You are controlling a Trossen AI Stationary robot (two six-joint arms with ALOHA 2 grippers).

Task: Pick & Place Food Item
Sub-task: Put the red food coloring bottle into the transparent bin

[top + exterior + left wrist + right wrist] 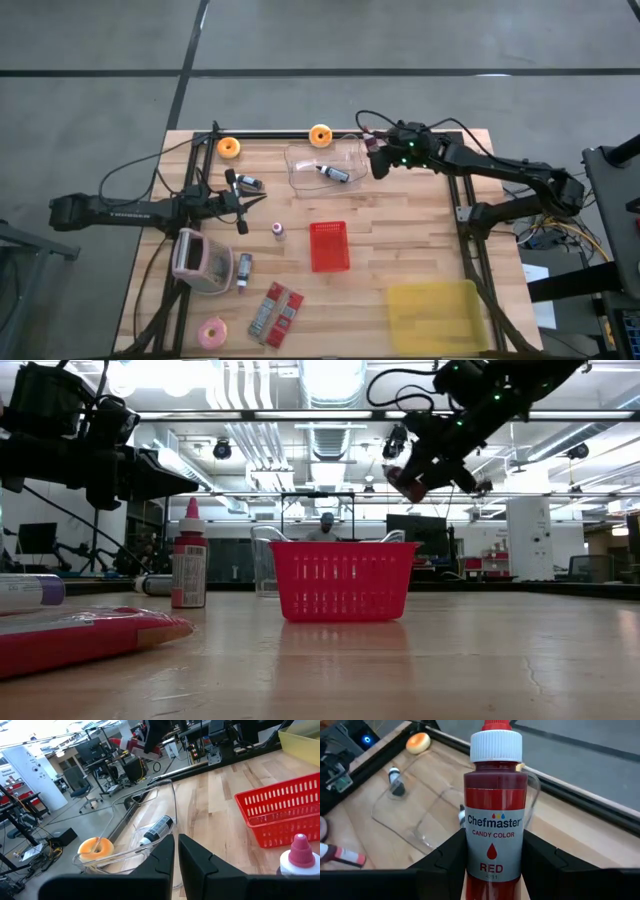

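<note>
grey concrete floor (100,40) all around, bright ceiling lights (330,375), office chairs (80,787) and cluttered benches further back

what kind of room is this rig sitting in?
Looks like a robotics lab or workshop: office chairs and benches crowded with monitors, exposed ceiling ducts with strip lights, and a wooden table framed by two arms.

The right gripper (495,870) holds a red Chefmaster candy color bottle (495,820) upright between its two dark fingers (445,857). Below it lies a clear plastic container (427,812) on the wooden table (360,832), with a small dark bottle (396,782) inside. An orange donut (418,742) sits near the table edge
</note>
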